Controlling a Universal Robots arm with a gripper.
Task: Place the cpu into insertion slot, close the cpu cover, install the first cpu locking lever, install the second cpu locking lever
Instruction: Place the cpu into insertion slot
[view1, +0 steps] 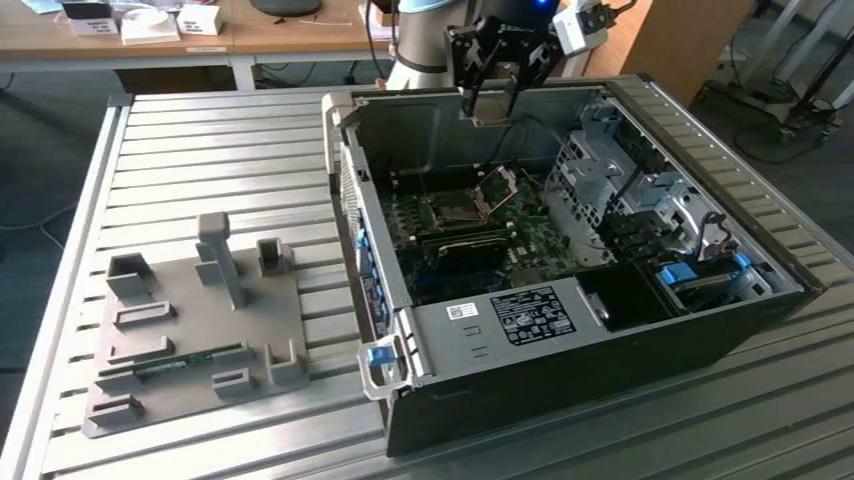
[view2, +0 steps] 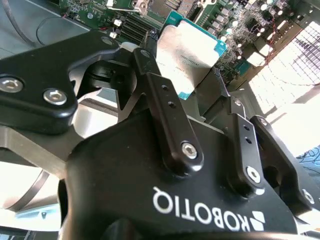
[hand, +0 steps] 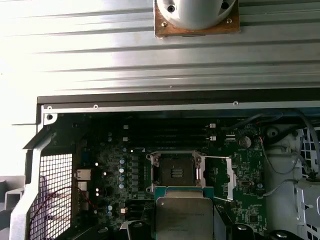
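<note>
In the exterior view the gripper (view1: 501, 110) hangs over the open computer case (view1: 601, 385), in the second wrist view its jaws pinch the cpu (view2: 192, 52) by its edges, apparently level for seating, and in the first wrist view the cpu cover (hand: 231, 177) stands open, baring the insertion slot (hand: 175, 172).

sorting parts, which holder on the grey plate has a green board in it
The long low one on the grey plate, nearer the exterior camera than the tall post: a green board lies along it. The other holders look bare.

Ribbed metal table (view1: 200, 160); wooden desk (view1: 254, 38) behind; dark grey floor (view1: 34, 180).
</note>
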